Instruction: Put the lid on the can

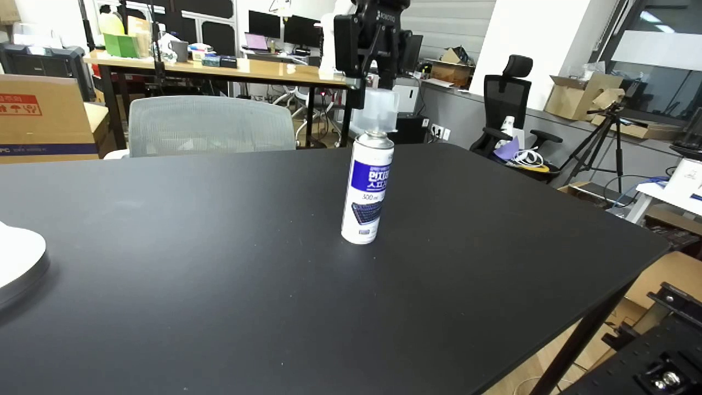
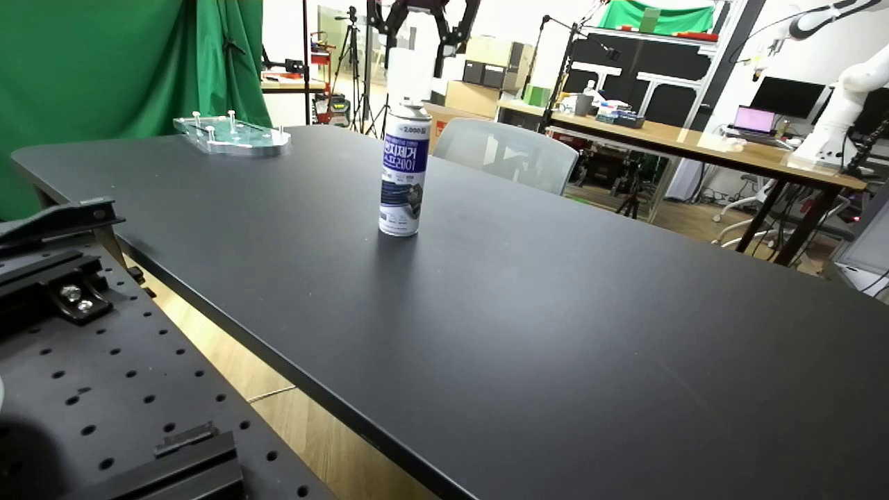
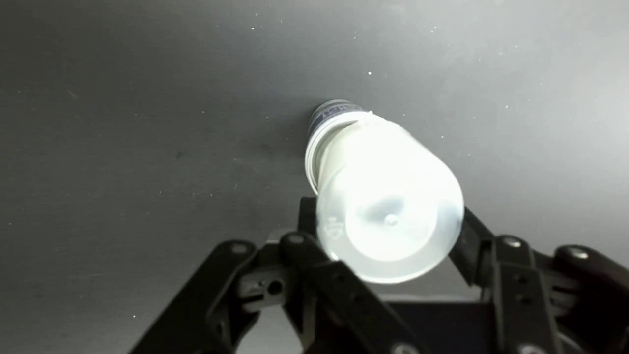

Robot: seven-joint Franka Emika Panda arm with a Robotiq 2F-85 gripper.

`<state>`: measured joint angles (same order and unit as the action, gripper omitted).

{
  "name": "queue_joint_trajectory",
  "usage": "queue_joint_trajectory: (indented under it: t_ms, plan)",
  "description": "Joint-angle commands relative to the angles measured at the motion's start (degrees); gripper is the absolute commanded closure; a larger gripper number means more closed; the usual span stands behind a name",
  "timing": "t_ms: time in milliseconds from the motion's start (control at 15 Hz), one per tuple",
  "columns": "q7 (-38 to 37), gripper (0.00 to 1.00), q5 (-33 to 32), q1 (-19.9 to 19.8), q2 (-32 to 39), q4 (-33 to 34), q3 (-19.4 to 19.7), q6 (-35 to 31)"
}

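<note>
Over the can (image 1: 366, 189), the hand (image 1: 372, 91) grips the lid (image 3: 390, 201).

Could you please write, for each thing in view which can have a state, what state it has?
Can: upright, not capped.
Lid: held over the can, not seated; contact unclear.
Fingers: closed on the lid.
Laptop: open, screen lit.
Black chair: upright, loaded with things.
</note>
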<state>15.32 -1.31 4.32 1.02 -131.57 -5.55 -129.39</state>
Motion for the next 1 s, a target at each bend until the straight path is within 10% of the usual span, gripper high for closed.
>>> queue_joint_trajectory:
  t_ms: [0,800,933]
  plan:
    - [-2.98,0.60,-1.42,0.25,-2.24,-3.22,0.20,-2.72]
    - [-4.45,0.60,-3.18,0.04,-1.19,-5.11,0.48,-6.44]
    - [-4.13,0.08,-2.71,-0.07,-0.75,-4.65,0.58,-5.54]
